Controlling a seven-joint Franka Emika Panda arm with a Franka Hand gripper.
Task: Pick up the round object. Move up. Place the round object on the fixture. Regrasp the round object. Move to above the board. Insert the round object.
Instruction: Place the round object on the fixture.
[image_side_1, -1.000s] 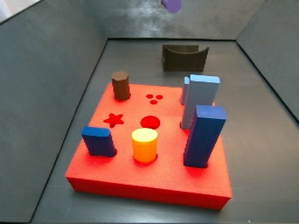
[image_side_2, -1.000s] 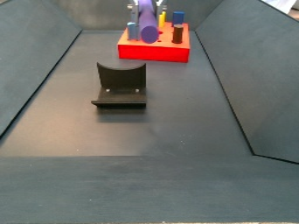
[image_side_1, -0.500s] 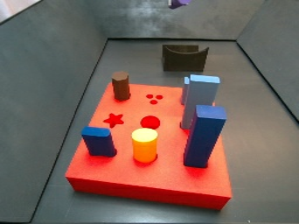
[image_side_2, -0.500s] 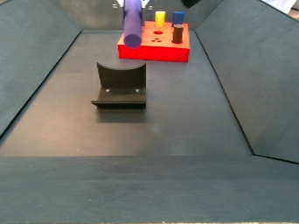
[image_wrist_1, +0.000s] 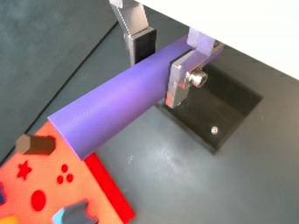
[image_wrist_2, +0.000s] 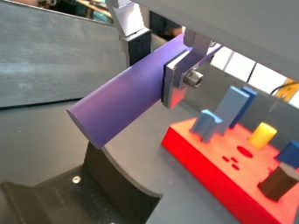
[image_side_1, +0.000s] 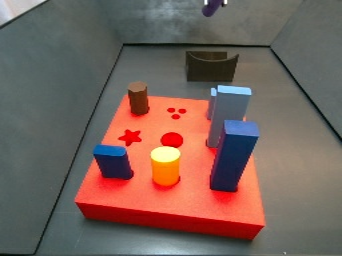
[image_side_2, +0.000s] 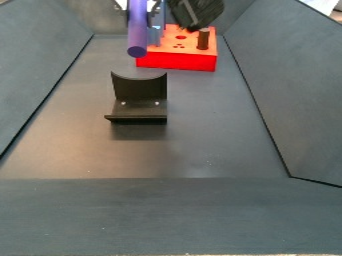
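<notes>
The round object is a long purple cylinder. My gripper is shut on it across its width, silver fingers on both sides; both wrist views show this. In a side view the cylinder hangs nearer level than upright, high above the dark fixture. In a side view only its lower tip shows at the upper edge, above the fixture. The red board has a round hole near its middle.
On the board stand a brown cylinder, a yellow cylinder, a small blue block and tall blue blocks. Star and dot holes lie beside the round hole. Sloped grey walls enclose the floor.
The gripper has carried the purple cylinder away from the board, toward the fixture. In a side view it is almost out of the picture.
</notes>
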